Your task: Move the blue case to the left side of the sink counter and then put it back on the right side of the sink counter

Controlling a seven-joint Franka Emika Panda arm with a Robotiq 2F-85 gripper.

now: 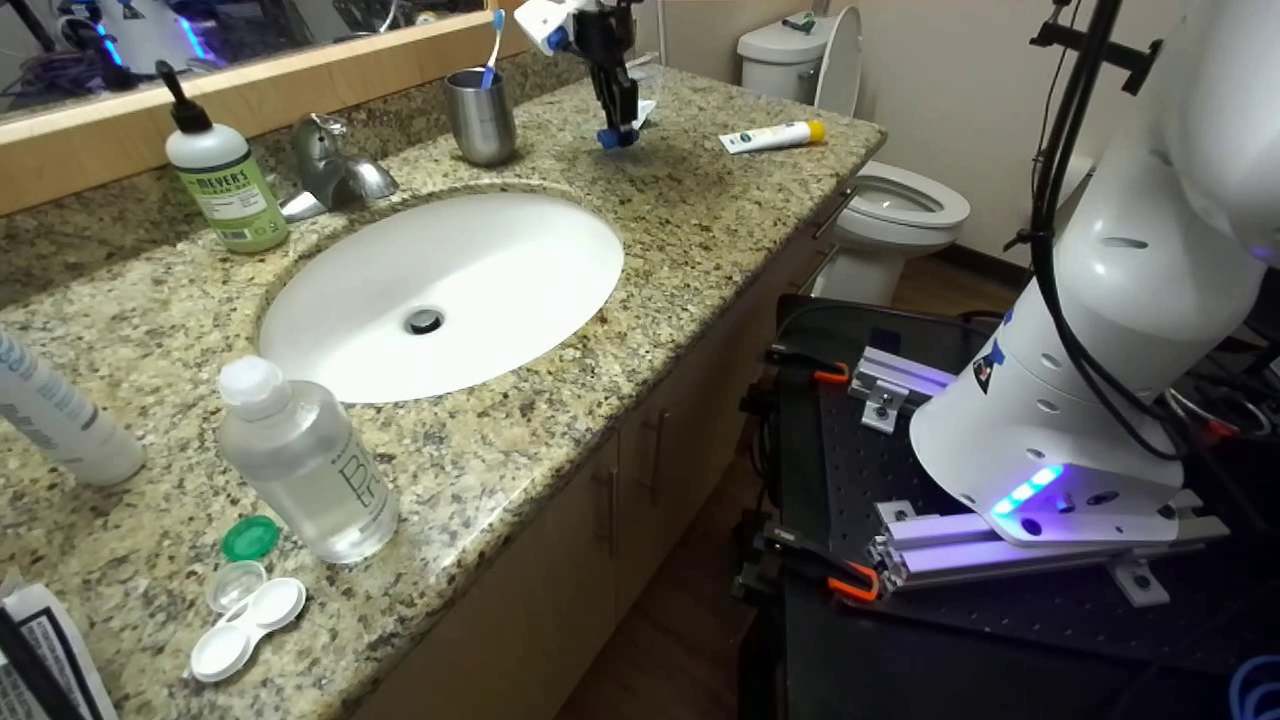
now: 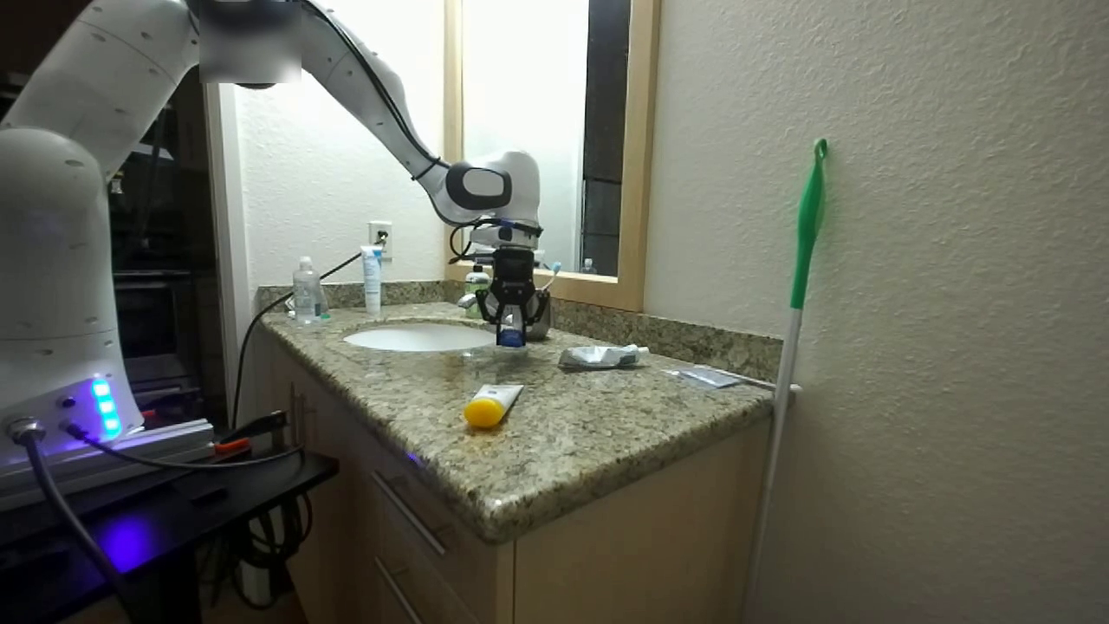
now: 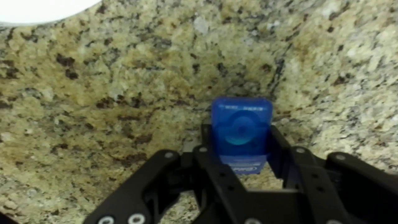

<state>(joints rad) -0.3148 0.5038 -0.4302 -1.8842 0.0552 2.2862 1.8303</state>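
Lower centre of the wrist frame: gripper clamps blue case, fingers pressing opposite sides, likely to stop it twisting in transit. Case printing too blurred to read. Contact with counter beneath: unclear. Upper left: basin, cut off by frame.

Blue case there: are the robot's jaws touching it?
Touching: the wrist view shows the jaws set against both sides of the blue case.
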